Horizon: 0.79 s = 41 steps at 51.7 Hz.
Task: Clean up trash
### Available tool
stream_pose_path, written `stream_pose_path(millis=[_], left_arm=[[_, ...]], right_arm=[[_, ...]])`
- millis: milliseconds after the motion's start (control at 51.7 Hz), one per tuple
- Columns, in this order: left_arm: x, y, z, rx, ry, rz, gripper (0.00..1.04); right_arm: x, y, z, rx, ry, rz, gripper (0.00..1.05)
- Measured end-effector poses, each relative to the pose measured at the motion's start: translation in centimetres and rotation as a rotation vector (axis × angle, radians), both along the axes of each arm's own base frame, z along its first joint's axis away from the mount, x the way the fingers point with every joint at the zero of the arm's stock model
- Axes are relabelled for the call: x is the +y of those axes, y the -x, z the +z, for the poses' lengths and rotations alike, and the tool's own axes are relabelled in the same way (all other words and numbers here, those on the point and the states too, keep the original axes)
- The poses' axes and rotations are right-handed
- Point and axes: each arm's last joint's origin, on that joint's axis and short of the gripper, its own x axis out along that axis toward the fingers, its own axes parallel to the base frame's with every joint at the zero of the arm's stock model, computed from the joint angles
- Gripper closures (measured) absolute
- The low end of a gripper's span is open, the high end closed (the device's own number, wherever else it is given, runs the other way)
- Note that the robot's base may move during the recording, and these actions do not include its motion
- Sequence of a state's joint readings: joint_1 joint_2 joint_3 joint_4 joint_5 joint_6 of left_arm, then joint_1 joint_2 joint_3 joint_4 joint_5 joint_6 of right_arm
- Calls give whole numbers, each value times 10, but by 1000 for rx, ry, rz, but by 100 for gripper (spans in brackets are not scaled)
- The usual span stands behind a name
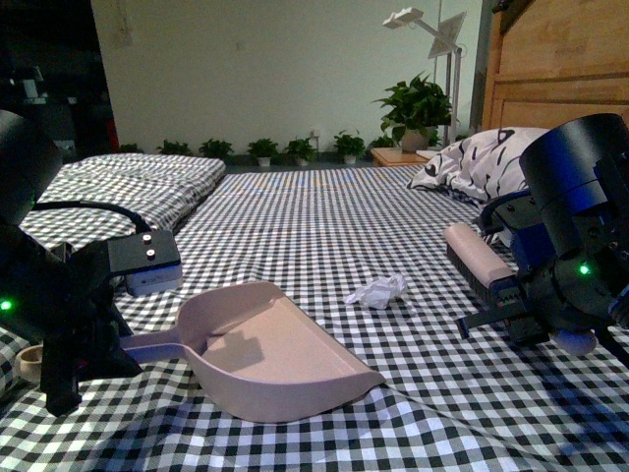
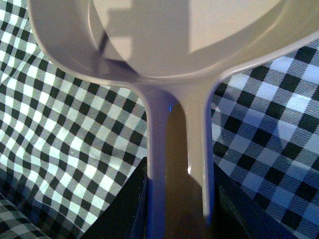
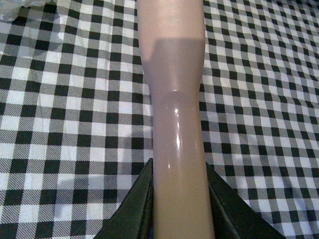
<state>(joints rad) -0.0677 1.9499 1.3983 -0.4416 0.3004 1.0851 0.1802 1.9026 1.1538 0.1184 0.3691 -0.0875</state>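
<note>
The trash (image 1: 377,292), a small crumpled wad of white paper, lies on the checked cloth between the two tools. Left of it rests the pink dustpan (image 1: 270,349), its mouth turned toward the wad. My left gripper (image 1: 98,349) is shut on its handle (image 2: 179,164). On the right, my right gripper (image 1: 516,315) is shut on the brush (image 1: 477,258), a pink-backed brush with dark bristles held above the cloth. Its handle (image 3: 178,124) runs out between the black fingers (image 3: 132,209). A white edge of the trash (image 3: 10,7) shows in a corner of the right wrist view.
The black-and-white checked cloth (image 1: 324,216) covers the whole surface. A patterned pillow (image 1: 472,157) lies at the back right before a wooden headboard (image 1: 560,69). A small grey camera is mounted on the left arm. Potted plants (image 1: 413,108) line the far wall.
</note>
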Motion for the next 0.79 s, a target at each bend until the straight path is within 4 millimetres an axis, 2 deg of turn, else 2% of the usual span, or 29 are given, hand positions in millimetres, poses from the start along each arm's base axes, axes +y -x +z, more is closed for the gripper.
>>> stream_pose_path(millis=[465,794], left_arm=[[-4,0,1,5,-12,-5,76],[-4,0,1,5,-12,-5,76]], right_arm=[[-3,0,0,-2,-1,-7,84],[-8,-4,0,14,78,-74,84]])
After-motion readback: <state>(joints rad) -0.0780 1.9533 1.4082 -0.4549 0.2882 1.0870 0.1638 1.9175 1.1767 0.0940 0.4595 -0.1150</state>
